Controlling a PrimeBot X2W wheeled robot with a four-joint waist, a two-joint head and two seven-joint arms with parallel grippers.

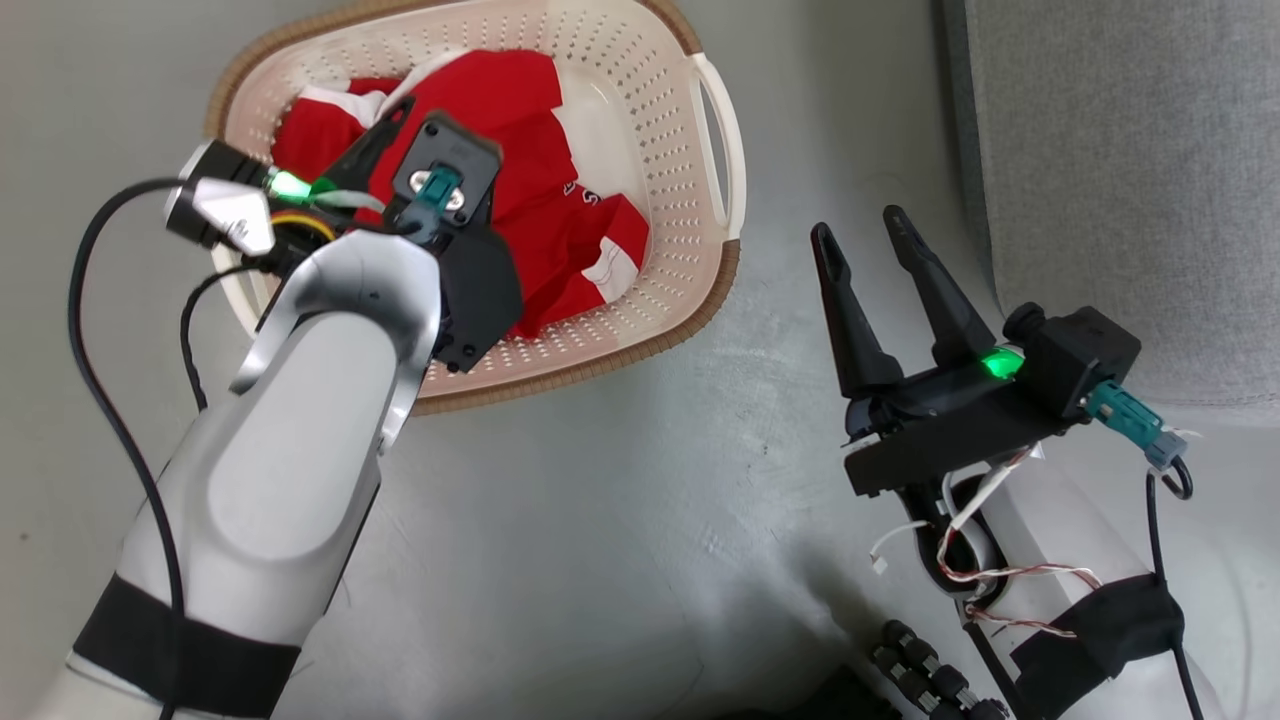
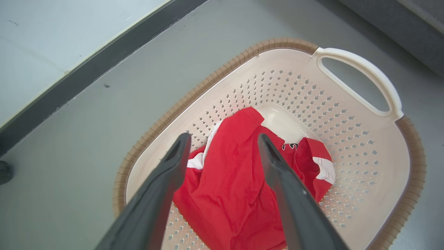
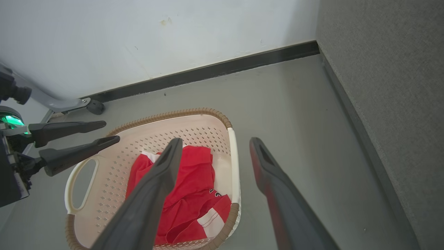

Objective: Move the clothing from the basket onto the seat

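Note:
The basket [image 1: 715,300] stands on the grey floor with the red clothing [image 1: 520,130] crumpled inside it, white trim and a bit of black lettering showing. My left gripper [image 1: 400,115] hangs open over the basket, above the clothing [image 2: 236,180] and not touching it; its fingers [image 2: 182,149] straddle the cloth in the left wrist view. My right gripper [image 1: 870,235] is open and empty over bare floor between the basket and the seat [image 1: 1130,180]. In the right wrist view, the basket [image 3: 173,114], the clothing [image 3: 187,194], the left gripper [image 3: 109,131] and the seat [image 3: 381,86] all show.
A white wall with a dark baseboard [image 3: 208,71] runs behind the basket. A grey wheeled leg [image 3: 69,102] stands by the wall to the basket's left. Open floor [image 1: 780,200] lies between basket and seat. Black ribbed parts [image 1: 930,680] sit at the bottom edge.

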